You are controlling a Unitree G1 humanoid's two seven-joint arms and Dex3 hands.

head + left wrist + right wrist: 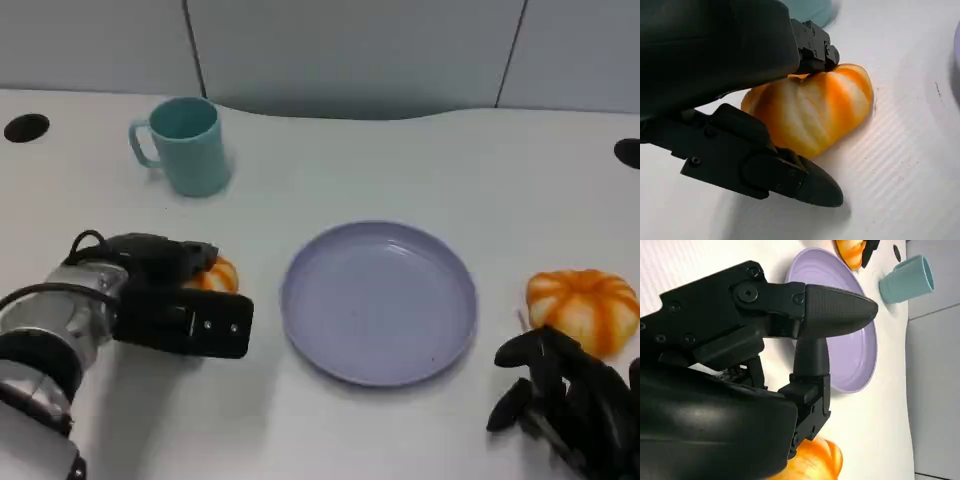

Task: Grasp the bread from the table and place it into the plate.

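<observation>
Teal mug (185, 145) on white table (400, 160)

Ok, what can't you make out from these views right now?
- Left bread: mostly hidden behind the left hand in the head view.
- Grip: fingers flank it in the left wrist view; closure unclear.
- Right hand: cut off by the frame corner.
- Right bread: partly hidden by the hand's shell in the right wrist view.

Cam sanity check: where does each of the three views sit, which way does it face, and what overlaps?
Head view: high on the robot, looking down at the table; plate centre, teal cup behind, left hand on one bread, right hand near the other bread.
Left wrist view: behind the left hand, close on its bread.
Right wrist view: behind the right hand, facing across the plate to the cup.
Shared: head and right wrist views both show plate and cup.
</observation>
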